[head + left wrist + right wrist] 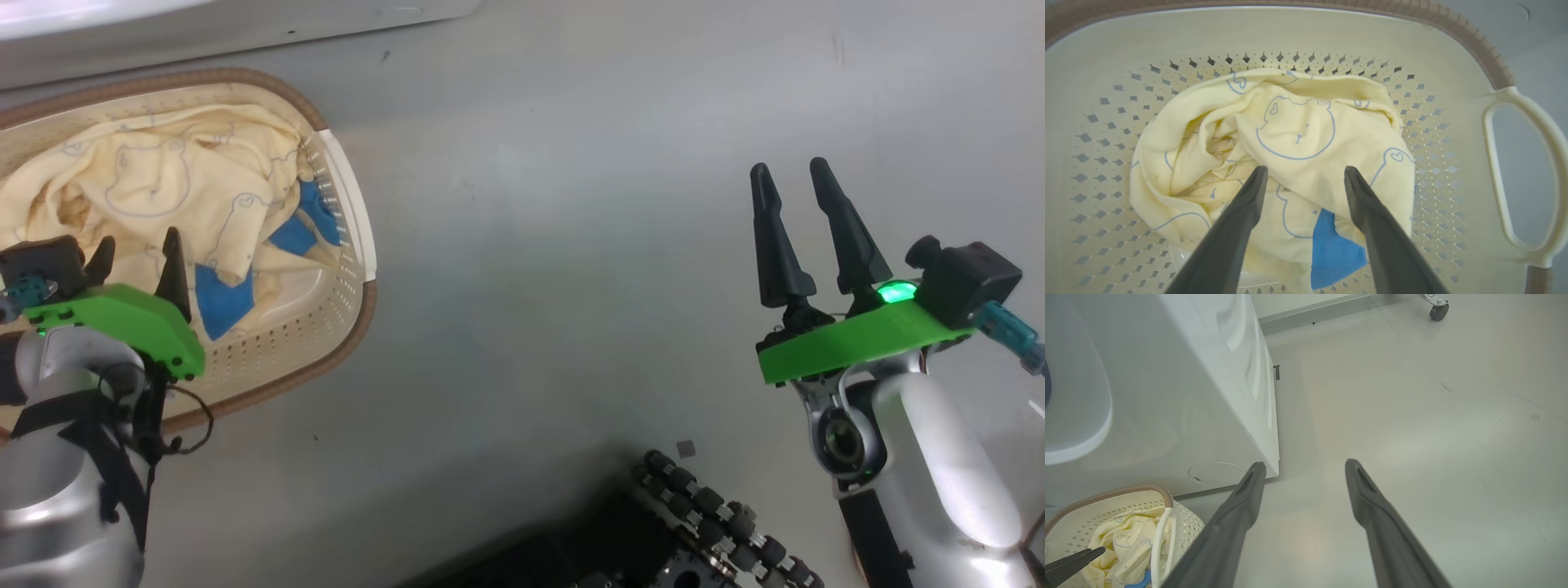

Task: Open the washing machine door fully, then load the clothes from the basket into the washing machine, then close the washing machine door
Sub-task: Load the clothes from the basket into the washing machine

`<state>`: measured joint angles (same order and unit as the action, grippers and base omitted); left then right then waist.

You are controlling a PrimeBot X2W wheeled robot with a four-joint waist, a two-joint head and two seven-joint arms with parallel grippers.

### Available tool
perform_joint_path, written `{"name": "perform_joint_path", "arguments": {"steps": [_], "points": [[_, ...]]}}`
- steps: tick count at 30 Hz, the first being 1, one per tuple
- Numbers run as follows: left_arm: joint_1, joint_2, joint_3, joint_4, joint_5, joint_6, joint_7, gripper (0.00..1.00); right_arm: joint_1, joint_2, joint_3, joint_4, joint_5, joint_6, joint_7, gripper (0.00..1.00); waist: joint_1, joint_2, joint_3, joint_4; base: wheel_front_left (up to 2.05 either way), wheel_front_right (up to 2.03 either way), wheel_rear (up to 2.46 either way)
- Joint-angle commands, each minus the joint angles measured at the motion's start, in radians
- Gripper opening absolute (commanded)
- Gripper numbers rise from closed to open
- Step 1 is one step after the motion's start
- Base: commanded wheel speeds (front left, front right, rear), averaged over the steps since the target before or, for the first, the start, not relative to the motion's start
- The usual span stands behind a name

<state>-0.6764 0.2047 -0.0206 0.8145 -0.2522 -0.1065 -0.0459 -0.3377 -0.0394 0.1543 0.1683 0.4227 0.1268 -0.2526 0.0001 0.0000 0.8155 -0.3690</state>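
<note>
Head view: the left gripper (139,243), its 2 fingers spread wide and empty, hangs over the clothes (163,184) heaped in the basket (369,306) on the floor (571,245), while the right gripper (790,169), equally wide and empty, hovers well apart. Left wrist view: the fingers (1241,220) bracket pale yellow fabric with blue bear outlines and a blue patch, so loading seems in hand, and the next move calls for lowering and pinching a thick fold. Right wrist view: the washing machine (1167,396) stands near the basket; no writing is readable.
</note>
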Motion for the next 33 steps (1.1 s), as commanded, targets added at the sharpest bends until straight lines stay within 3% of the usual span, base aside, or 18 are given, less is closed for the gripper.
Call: {"name": "perform_joint_path", "arguments": {"steps": [1,19,33], "points": [[0.007,0.033,0.019,-0.012,-0.009,-0.007,-0.002,1.0,0.014,-0.011,0.017,-0.025,0.008,0.004,-0.009,1.0,-0.0001,0.0,0.013,-0.009,0.0,0.0,0.0],[-0.058,0.081,-0.013,-0.013,-0.044,-0.017,0.044,1.0,-0.003,-0.011,0.043,-0.038,0.003,0.004,-0.009,1.0,-0.0001,0.0,0.117,-0.046,0.0,0.0,0.0],[-0.096,0.112,-0.067,-0.025,-0.134,-0.024,0.122,1.0,-0.001,-0.011,0.042,-0.041,-0.006,0.004,-0.009,1.0,-0.0001,0.0,0.142,-0.043,0.0,0.0,0.0]]}}
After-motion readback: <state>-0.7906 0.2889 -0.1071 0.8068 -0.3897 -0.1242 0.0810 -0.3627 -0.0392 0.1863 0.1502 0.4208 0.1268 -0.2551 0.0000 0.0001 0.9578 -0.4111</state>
